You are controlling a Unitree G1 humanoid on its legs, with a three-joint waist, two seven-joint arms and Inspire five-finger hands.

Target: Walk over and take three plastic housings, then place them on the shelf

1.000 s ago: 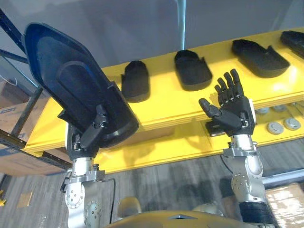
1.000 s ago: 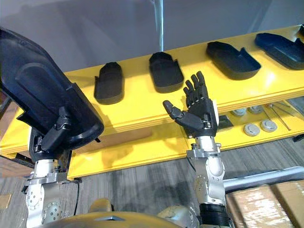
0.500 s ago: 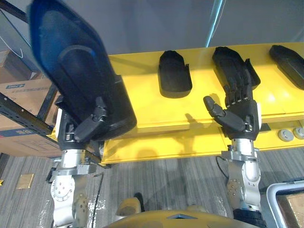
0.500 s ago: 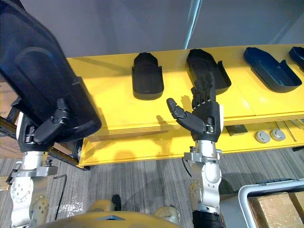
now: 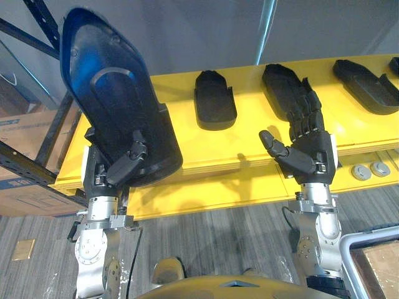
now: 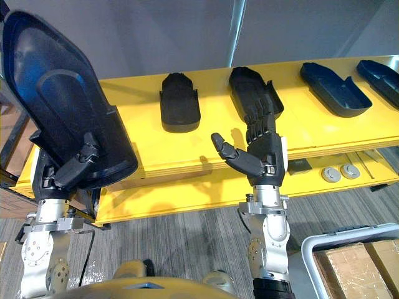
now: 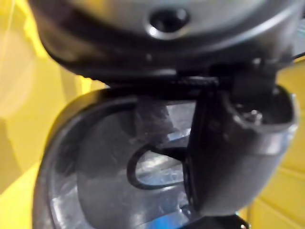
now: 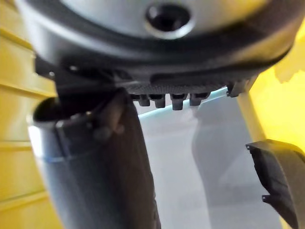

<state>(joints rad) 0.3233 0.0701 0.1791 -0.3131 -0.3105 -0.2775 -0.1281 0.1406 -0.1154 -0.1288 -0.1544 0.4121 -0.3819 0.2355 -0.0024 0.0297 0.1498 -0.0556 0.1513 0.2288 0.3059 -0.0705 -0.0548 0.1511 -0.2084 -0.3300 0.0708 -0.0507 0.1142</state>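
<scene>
My left hand (image 5: 115, 169) is shut on a large dark plastic housing (image 5: 112, 106), held upright and tilted in front of the left end of the yellow shelf (image 5: 249, 134); its thumb (image 7: 228, 152) presses the housing's inner face (image 7: 109, 176). My right hand (image 5: 305, 146) is raised, open, palm up, with nothing in it, just before the shelf's front edge. On the shelf lie more dark housings: a short one (image 5: 214, 99), one (image 5: 283, 84) behind my right fingers, and another (image 5: 365, 78) at the right.
A lower yellow board (image 5: 249, 187) carries round metal parts (image 5: 368, 169) at the right. A dark rack frame (image 5: 37, 149) and cardboard boxes (image 5: 25, 187) stand at the left. A cart with a box (image 5: 377, 261) sits at lower right. Grey wall behind.
The whole picture has shifted, so the camera moved. The shelf's housings now sit a little further left in view. My left hand still holds the big housing; my right hand stays open.
</scene>
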